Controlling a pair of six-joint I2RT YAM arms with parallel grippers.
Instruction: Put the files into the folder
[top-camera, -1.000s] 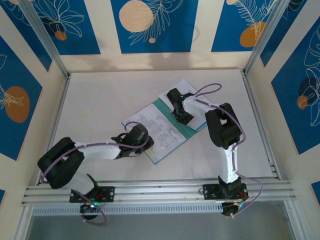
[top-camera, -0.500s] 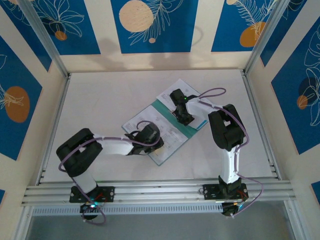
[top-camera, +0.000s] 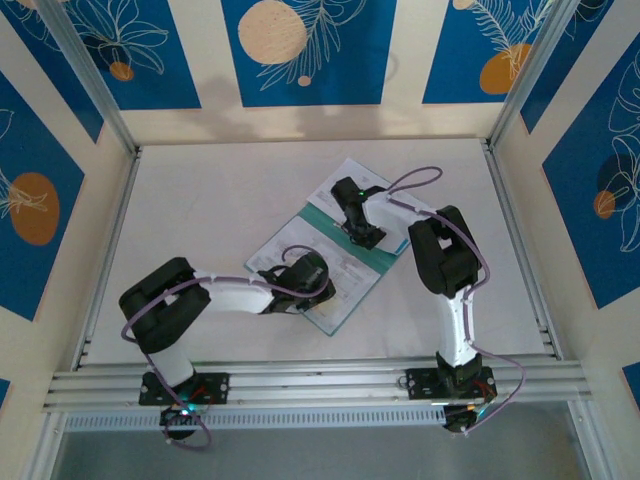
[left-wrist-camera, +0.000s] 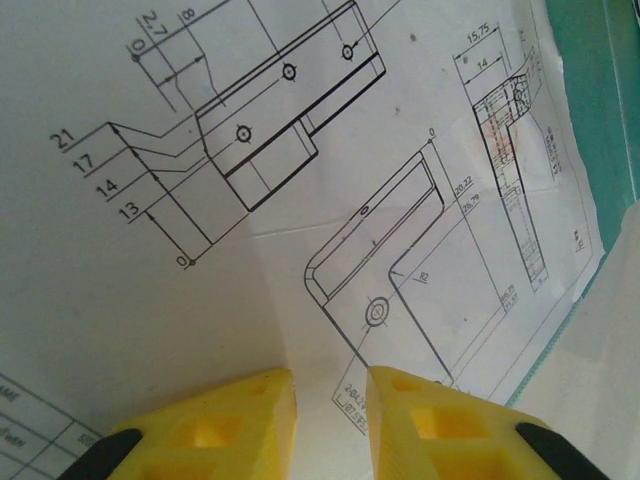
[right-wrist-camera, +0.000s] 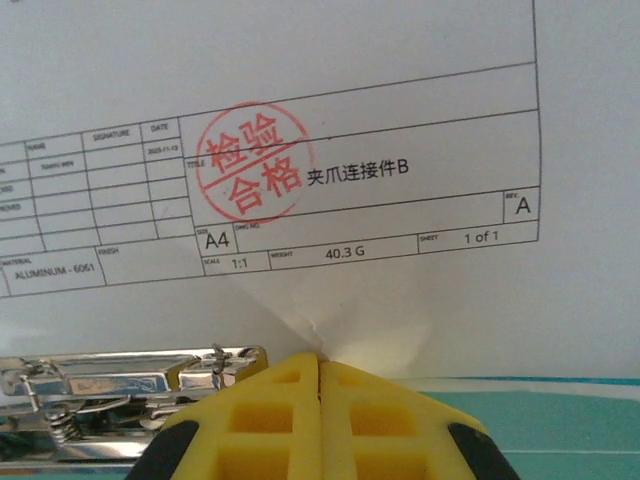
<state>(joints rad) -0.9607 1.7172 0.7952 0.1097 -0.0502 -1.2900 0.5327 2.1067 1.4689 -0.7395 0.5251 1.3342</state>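
Note:
The teal-green folder (top-camera: 322, 214) lies open mid-table with white files (top-camera: 335, 265) printed with line drawings spread on it. My left gripper (top-camera: 310, 280) rests low over the near sheet. In the left wrist view its yellow fingertips (left-wrist-camera: 330, 385) stand slightly apart on the drawing sheet (left-wrist-camera: 300, 150), with nothing between them, and a folder strip (left-wrist-camera: 600, 80) shows at the right. My right gripper (top-camera: 362, 236) is at the folder's spine. In the right wrist view it (right-wrist-camera: 320, 360) is shut on the puckered edge of a stamped sheet (right-wrist-camera: 350, 120), beside the metal clip (right-wrist-camera: 110, 385) and the folder (right-wrist-camera: 560, 420).
The white tabletop (top-camera: 200, 200) is ringed by a metal frame, with a rail (top-camera: 320, 380) along the near edge. Blue patterned walls stand close on three sides. The right arm's cable (top-camera: 415, 180) loops above the folder.
My left arm has swung right and reached farther across the near sheet, and that sheet has slid rightward and a little nearer. The right gripper stays near the spine.

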